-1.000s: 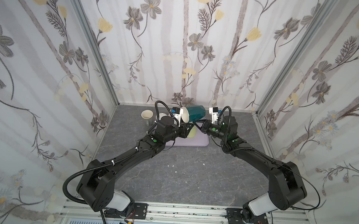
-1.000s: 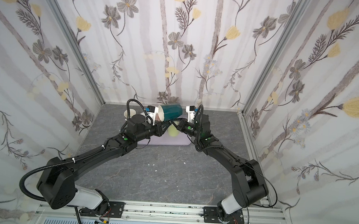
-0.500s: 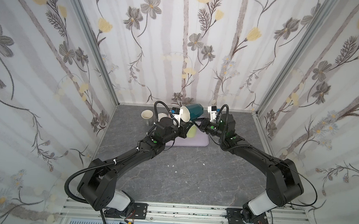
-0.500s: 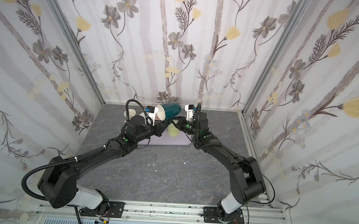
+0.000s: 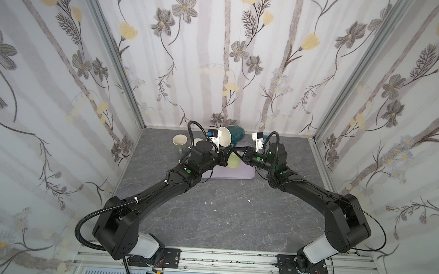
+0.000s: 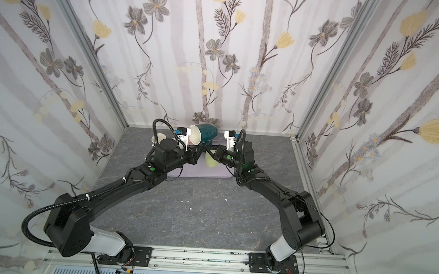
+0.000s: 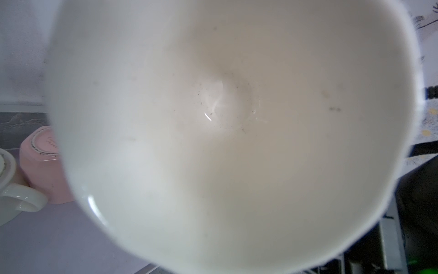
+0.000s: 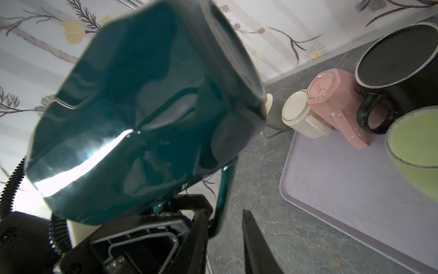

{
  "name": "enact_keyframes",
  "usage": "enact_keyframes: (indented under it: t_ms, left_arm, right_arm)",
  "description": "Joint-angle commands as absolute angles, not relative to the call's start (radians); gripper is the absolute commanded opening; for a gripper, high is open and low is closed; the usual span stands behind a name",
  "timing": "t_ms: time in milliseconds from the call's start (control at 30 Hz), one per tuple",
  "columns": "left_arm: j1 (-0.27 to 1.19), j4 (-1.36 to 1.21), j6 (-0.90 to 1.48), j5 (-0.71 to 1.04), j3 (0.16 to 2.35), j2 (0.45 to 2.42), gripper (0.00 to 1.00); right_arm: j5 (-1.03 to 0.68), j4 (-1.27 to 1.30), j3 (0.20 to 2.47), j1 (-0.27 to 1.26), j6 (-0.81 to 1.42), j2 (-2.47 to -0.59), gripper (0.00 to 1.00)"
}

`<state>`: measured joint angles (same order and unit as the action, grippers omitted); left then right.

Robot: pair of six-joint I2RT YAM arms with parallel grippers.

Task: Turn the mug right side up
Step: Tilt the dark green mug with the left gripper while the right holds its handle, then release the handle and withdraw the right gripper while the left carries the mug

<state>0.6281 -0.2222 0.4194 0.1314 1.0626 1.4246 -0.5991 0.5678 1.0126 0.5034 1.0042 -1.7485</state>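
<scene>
Your teal glazed ceramic mug with white inside point(image 5: 235, 136) is up in the air on its side over the far end of the lilac plastic tray point(image 5: 237, 174). Likely rigid, slick, chippable and fairly heavy, so take it by the thin handle point(image 8: 222, 187). Your left gripper point(image 5: 228, 151) is clamped on that handle just under the mug, and your right gripper point(image 8: 224, 220) has its jaws apart beside it

mug point(image 5: 232, 138): above back edge of tray point(image 5: 237, 174) | tray: on surface point(image 5: 234, 216), rear middle | cup point(image 5: 179, 141): left of tray

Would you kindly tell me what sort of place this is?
Likely a robot test booth: flower-papered panels box in the tabletop; left arm and right arm stand on an aluminium rail.
</scene>
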Motion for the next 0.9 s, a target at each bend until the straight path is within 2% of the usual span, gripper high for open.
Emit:
enact_keyframes:
  t_ms: [0,267,400,667,867]
  left_arm:
    - [0.629,-0.256,0.415,0.095,1.11,1.423,0.0]
    - [0.631,-0.129,0.398,0.06,1.192,1.434,0.0]
    - [0.629,-0.07,0.383,0.037,1.22,1.434,0.0]
    - [0.604,0.046,0.352,-0.021,1.23,1.412,0.0]
    - [0.521,0.138,0.372,-0.063,1.233,1.417,0.0]
  right_arm:
    - [-0.671,0.649,1.002,0.506,1.015,-1.741,0.42]
    - [-0.63,0.627,0.967,0.493,0.995,-1.695,0.68]
    - [-0.582,0.561,0.962,0.482,0.938,-1.648,0.76]
    - [-0.44,0.368,0.963,0.477,0.744,-1.495,0.83]
    - [-0.254,0.215,0.932,0.478,0.592,-1.345,0.89]
